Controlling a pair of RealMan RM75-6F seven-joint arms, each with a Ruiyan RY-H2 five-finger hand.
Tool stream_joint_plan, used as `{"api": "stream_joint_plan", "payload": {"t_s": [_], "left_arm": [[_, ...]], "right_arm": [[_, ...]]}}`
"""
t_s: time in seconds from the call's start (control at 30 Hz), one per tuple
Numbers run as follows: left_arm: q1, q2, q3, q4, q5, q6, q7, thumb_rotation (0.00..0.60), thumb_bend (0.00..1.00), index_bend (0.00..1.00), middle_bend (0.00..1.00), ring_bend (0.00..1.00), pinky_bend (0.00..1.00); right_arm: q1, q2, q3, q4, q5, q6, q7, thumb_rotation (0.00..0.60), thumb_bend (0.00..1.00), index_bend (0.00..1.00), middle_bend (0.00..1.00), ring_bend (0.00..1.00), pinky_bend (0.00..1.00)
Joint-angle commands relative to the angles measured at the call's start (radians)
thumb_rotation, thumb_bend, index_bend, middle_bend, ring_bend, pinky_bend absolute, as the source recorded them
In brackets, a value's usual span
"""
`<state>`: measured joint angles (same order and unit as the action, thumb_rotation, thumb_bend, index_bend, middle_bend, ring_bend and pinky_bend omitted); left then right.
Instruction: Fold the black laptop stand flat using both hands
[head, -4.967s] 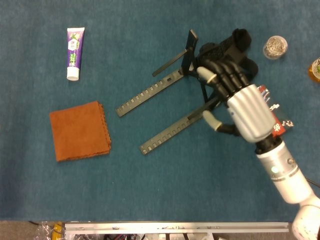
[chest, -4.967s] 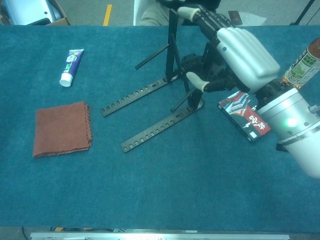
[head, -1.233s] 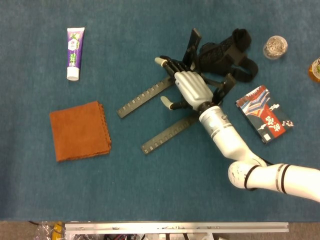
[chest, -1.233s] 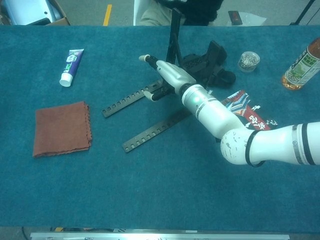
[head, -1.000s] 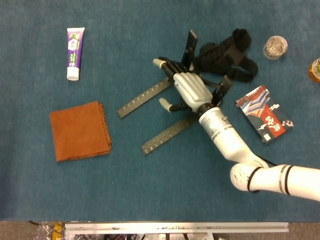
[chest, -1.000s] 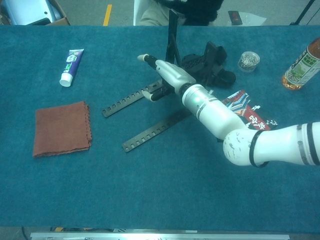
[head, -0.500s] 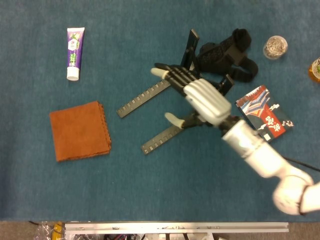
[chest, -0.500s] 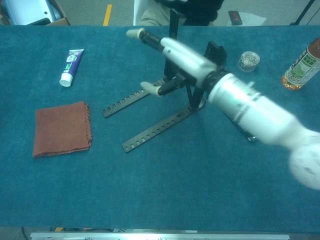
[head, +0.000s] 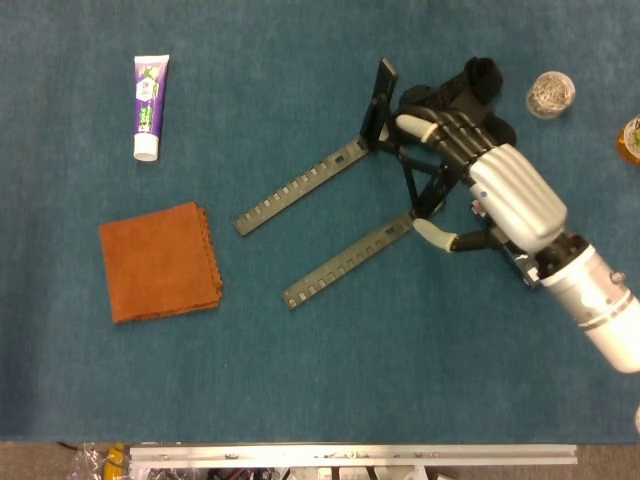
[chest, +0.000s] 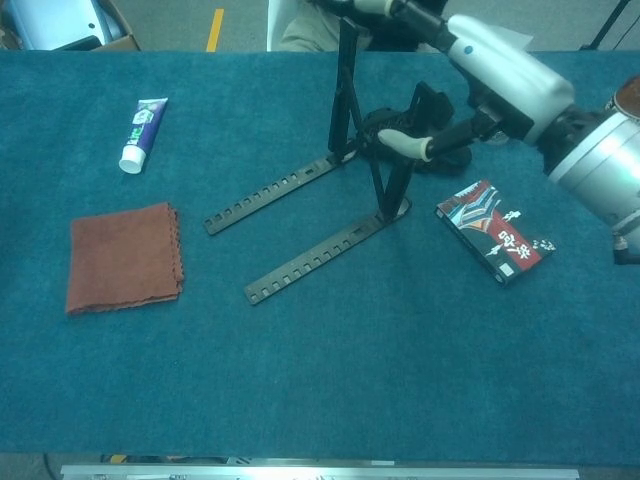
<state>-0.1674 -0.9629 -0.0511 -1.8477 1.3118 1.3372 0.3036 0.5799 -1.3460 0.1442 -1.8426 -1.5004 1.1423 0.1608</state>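
The black laptop stand (head: 345, 262) lies mid-table with two slotted rails running toward the near left and two uprights (chest: 345, 90) raised at their far right ends. My right hand (head: 495, 190) hovers over the right upright with fingers spread and thumb (chest: 400, 145) apart, holding nothing. In the chest view the right hand (chest: 495, 70) is high above the stand's rear. I cannot tell whether its fingertips touch the stand. My left hand is in neither view.
A toothpaste tube (head: 150, 92) lies far left and a folded rust cloth (head: 160, 262) near left. Behind the stand is a black strap bundle (head: 470, 85). A small jar (head: 550, 93), a bottle (chest: 625, 95) and a patterned box (chest: 495, 243) are at the right.
My right hand has lifted off the far rail and pulled back up to the right. The thin bar that jutted left from the far upright five seconds ago no longer shows.
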Motion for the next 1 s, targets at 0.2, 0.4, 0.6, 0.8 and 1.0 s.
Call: {"api": "stream_joint_plan", "payload": {"t_s": [0.2, 0.4, 0.6, 0.8, 1.0], "left_arm": [[-0.001, 0.001, -0.010, -0.011, 0.001, 0.024, 0.015, 0.600, 0.28, 0.00, 0.00, 0.00, 0.00], [-0.001, 0.004, -0.011, -0.018, 0.006, 0.035, 0.022, 0.600, 0.28, 0.00, 0.00, 0.00, 0.00], [0.001, 0.009, -0.015, -0.018, -0.002, 0.042, 0.022, 0.600, 0.28, 0.00, 0.00, 0.00, 0.00], [0.003, 0.019, -0.018, -0.021, -0.001, 0.051, 0.018, 0.600, 0.28, 0.00, 0.00, 0.00, 0.00], [0.003, 0.028, -0.021, -0.021, 0.007, 0.058, 0.007, 0.600, 0.28, 0.00, 0.00, 0.00, 0.00]], "right_arm": [[-0.013, 0.007, -0.029, 0.038, 0.005, -0.019, 0.083, 0.600, 0.19, 0.00, 0.02, 0.00, 0.05], [-0.010, -0.006, -0.047, 0.047, -0.004, -0.043, 0.150, 0.600, 0.15, 0.00, 0.02, 0.00, 0.05], [0.001, -0.029, -0.056, 0.041, -0.020, -0.063, 0.215, 0.600, 0.15, 0.00, 0.02, 0.00, 0.05], [0.035, -0.068, -0.074, 0.026, -0.054, -0.114, 0.294, 0.600, 0.15, 0.00, 0.02, 0.00, 0.05], [0.064, -0.119, -0.089, 0.024, -0.082, -0.146, 0.308, 0.600, 0.15, 0.00, 0.02, 0.00, 0.05]]}}
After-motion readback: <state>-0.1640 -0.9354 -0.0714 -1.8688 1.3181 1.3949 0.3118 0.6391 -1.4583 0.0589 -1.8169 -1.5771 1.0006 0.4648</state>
